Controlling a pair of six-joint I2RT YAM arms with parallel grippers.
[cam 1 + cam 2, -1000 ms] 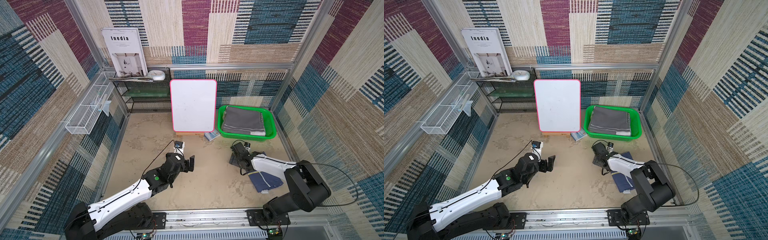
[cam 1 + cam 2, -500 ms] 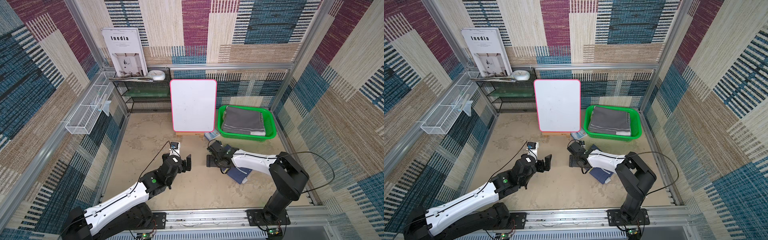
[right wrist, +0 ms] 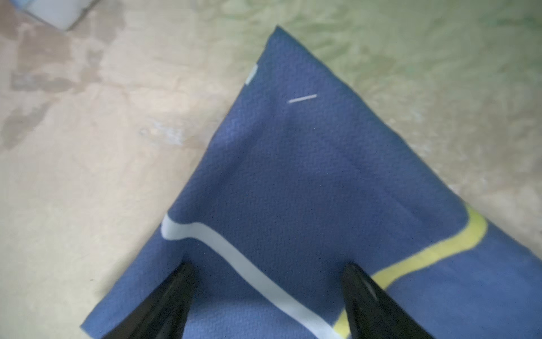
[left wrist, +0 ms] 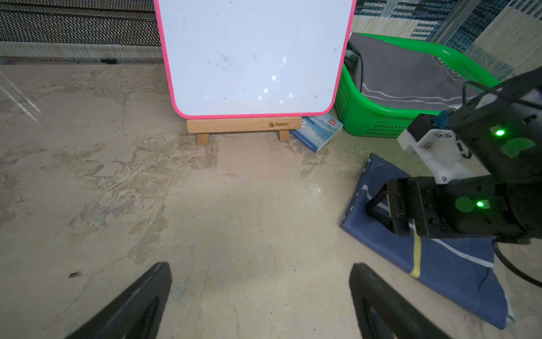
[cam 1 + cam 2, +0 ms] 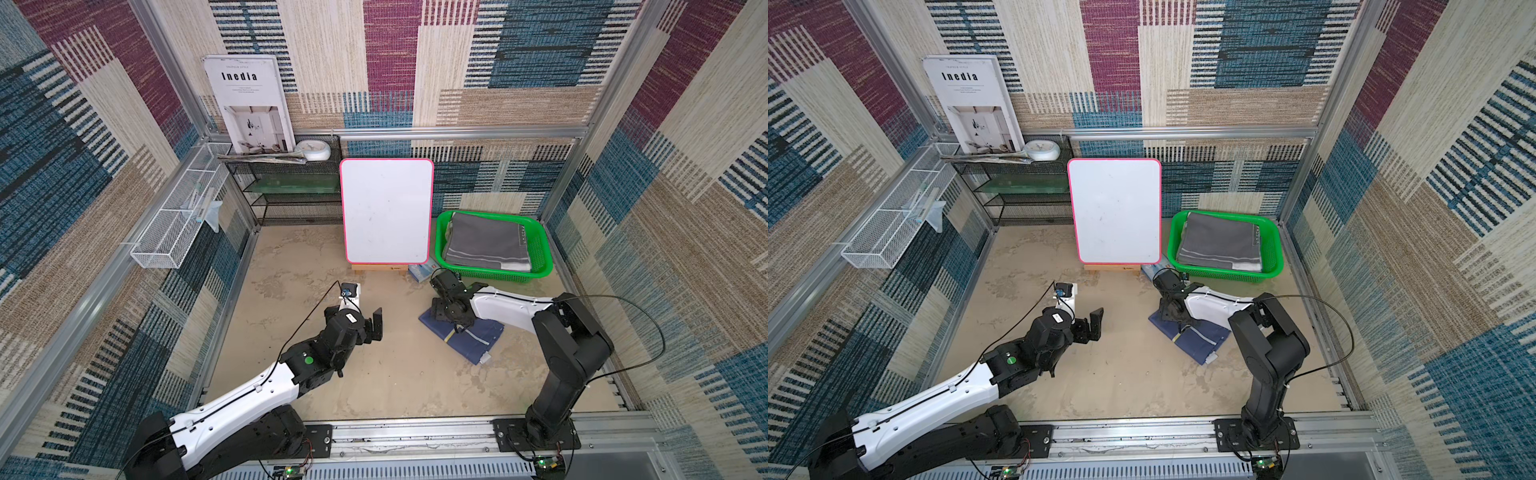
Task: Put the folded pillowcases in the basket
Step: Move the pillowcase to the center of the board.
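Right jaws spread over navy pillowcase (image 3: 308, 176) with white, yellow lines.

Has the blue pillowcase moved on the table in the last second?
Yes. The pillowcase has slid left in a top view, from in front of the basket's right half to its left corner, nearer the whiteboard.

Open floor (image 5: 399, 365) in the middle, whiteboard (image 5: 386, 212) just beside basket (image 5: 490, 276), grey towel (image 5: 486, 241) filling it
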